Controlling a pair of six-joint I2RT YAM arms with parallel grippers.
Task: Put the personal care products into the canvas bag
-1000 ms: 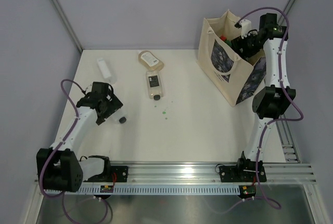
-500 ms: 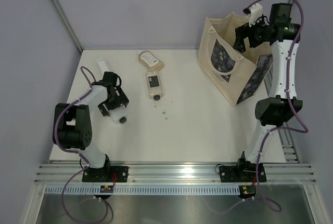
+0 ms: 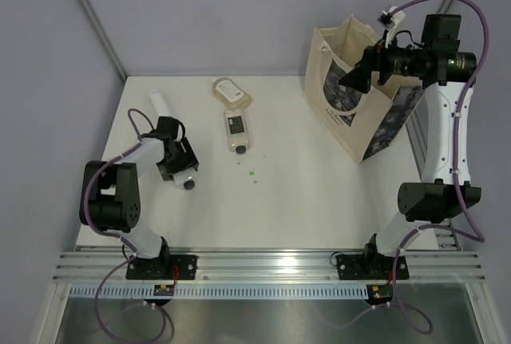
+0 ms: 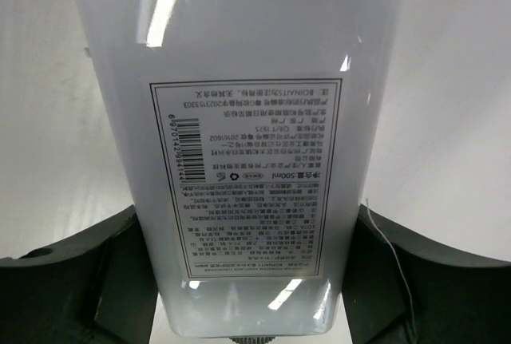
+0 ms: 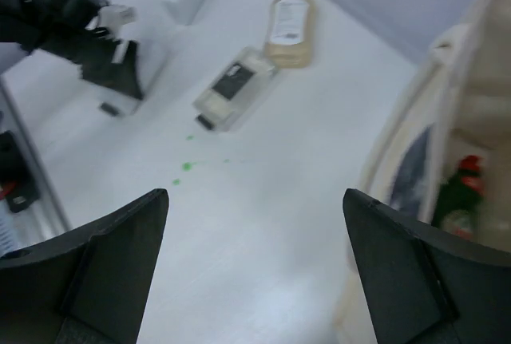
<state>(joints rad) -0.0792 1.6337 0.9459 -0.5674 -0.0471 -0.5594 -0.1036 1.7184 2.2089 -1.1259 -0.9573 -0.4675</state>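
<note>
Care: my left fingers (image 4: 72, 288) flank the clear black-capped bottle (image 4: 255, 120) on the surface (image 3: 303, 200), grip unconfirmed, so I'd squeeze its sides evenly before carrying it to the canvas bag (image 3: 351, 120) beside my wide, empty right fingers (image 5: 104, 272).

White links, black joints and purple cables lead to a black left pincer (image 4: 247, 228) and right pincer (image 5: 255, 200).
</note>
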